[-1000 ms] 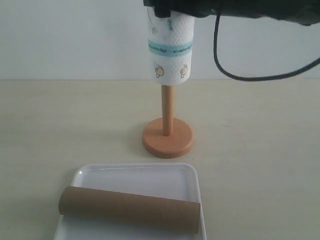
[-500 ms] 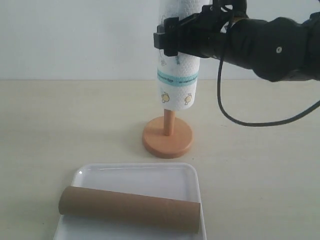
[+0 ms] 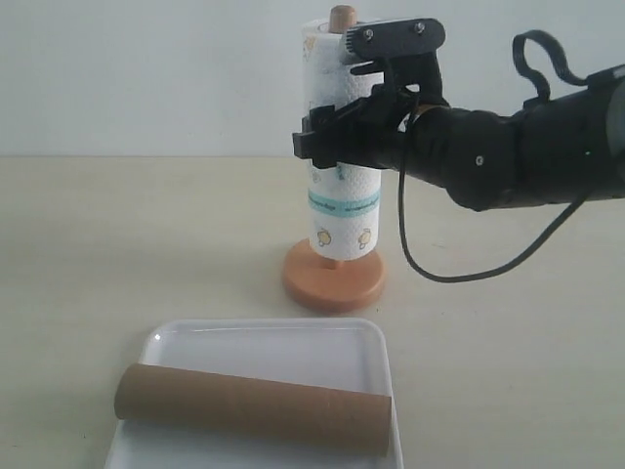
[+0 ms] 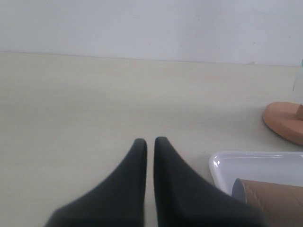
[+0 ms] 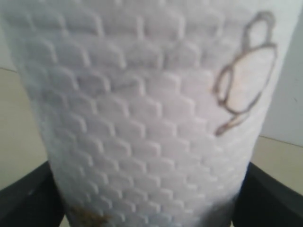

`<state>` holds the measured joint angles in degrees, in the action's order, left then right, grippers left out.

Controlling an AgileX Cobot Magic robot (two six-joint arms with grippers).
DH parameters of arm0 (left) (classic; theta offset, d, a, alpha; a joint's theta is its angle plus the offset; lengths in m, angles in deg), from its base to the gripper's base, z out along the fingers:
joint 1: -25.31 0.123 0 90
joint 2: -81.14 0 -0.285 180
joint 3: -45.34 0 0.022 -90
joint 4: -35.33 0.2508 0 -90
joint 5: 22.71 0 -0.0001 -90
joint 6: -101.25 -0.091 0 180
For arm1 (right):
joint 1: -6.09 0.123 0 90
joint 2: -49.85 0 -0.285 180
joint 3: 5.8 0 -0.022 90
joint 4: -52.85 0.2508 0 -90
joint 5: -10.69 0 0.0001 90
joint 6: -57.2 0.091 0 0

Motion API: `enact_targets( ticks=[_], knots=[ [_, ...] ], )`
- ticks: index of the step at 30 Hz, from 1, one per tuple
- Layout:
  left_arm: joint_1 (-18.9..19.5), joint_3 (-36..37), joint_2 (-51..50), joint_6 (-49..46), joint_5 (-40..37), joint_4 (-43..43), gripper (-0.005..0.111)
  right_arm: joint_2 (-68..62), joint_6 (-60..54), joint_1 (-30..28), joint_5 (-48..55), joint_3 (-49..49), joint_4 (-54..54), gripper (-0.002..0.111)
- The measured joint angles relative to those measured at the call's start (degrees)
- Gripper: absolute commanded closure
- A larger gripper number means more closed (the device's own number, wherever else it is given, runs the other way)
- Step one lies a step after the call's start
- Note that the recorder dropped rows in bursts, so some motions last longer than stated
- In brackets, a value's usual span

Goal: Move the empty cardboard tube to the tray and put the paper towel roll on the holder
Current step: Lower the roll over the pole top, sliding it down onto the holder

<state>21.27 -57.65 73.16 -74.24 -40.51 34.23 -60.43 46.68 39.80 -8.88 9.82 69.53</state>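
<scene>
Right claw [image 3: 337, 137] grasps the paper towel roll [image 3: 342, 210], which is threaded on the holder [image 3: 332, 283], whose rod tip pokes out above. Left claw [image 4: 150, 142] is clenched and empty over the tabletop [image 4: 71, 94]. Nearer, the empty cardboard tube [image 3: 254, 408] lies across the tray [image 3: 264, 342].

The black right gripper [image 3: 327, 137], on a dark arm stretched in level from the right, clamps the thick white embossed paper towel roll [image 3: 342, 210]. The black left gripper [image 4: 150, 142] sits low, its fingers almost touching, holding nothing.
</scene>
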Motion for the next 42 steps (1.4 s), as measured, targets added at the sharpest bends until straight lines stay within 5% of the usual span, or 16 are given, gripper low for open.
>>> enact_targets(
  ticks=[17, 25, 31, 38, 42],
  knots=[
    [0.0, 0.0, 0.0, 0.0, 0.0, 0.0, 0.102, -3.77, 1.12, 0.0, -2.74, 0.0, -0.71, 0.106],
    [0.0, 0.0, 0.0, 0.0, 0.0, 0.0, 0.102, -3.77, 1.12, 0.0, -3.08, 0.0, -0.82, 0.055],
    [0.0, 0.0, 0.0, 0.0, 0.0, 0.0, 0.102, -3.77, 1.01, 0.0, -3.2, 0.0, -1.28, 0.047],
    [0.0, 0.0, 0.0, 0.0, 0.0, 0.0, 0.102, -3.77, 0.93, 0.0, -3.2, 0.0, -1.28, 0.017],
    [0.0, 0.0, 0.0, 0.0, 0.0, 0.0, 0.102, -3.77, 0.93, 0.0, -3.42, 0.0, -1.42, 0.012]
  ],
)
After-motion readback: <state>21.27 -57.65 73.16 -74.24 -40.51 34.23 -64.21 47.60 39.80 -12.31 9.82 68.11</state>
